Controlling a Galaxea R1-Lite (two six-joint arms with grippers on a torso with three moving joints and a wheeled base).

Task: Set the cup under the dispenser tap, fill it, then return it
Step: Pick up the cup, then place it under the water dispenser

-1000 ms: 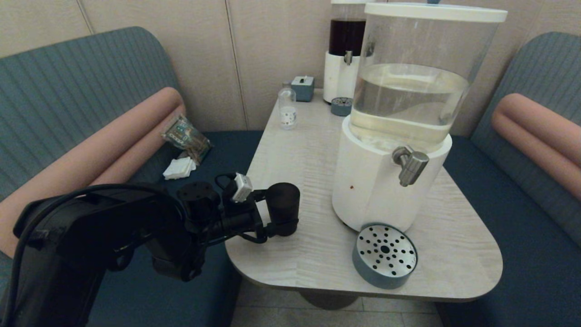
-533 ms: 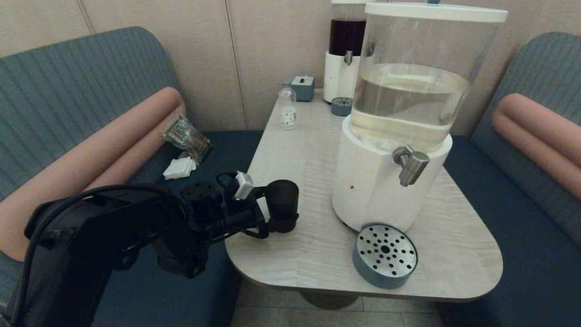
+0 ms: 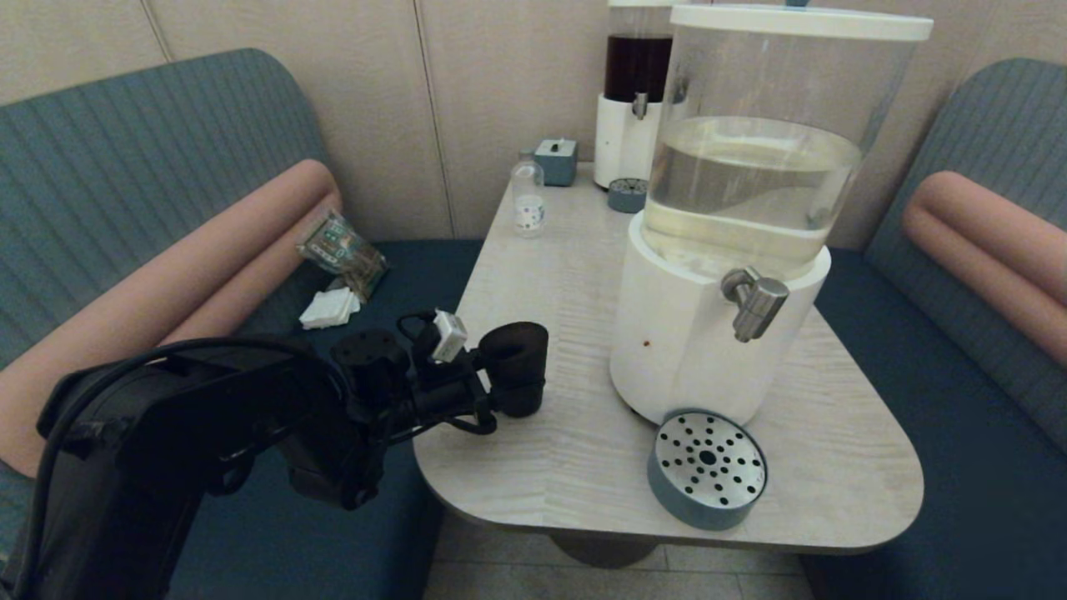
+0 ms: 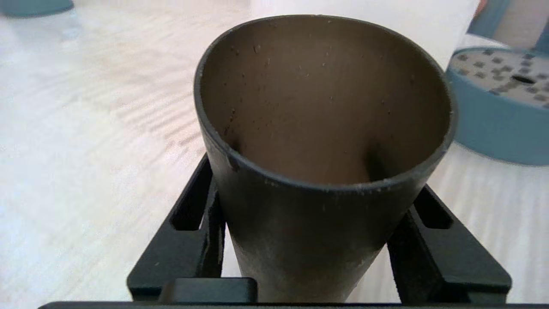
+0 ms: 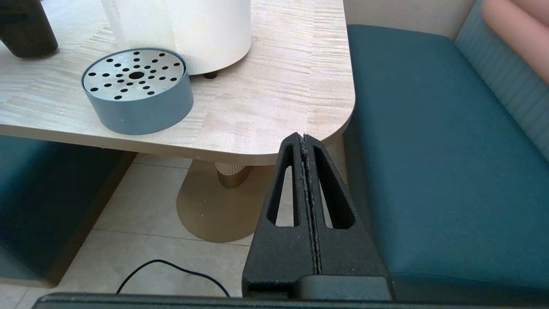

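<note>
Left gripper (image 3: 492,392) clamped on the cup (image 3: 517,367), fingers (image 4: 188,240) squeezing both sides, cup over table (image 3: 550,467) edge at 9 o'clock. Drip tray (image 3: 707,468) near front, w/ tap (image 3: 754,302) above it at 2 o'clock. Right gripper (image 5: 305,141) parked below table corner, fingers pressed together, holding nothing.

Clear bottle (image 3: 528,201) w/ white label, blue box (image 3: 556,161), drip tray (image 3: 707,468)

The left arm (image 3: 192,417) is bulky matte black, looped with black cables, a small white block (image 3: 448,336) near its slotted black fingers (image 4: 180,240).
</note>
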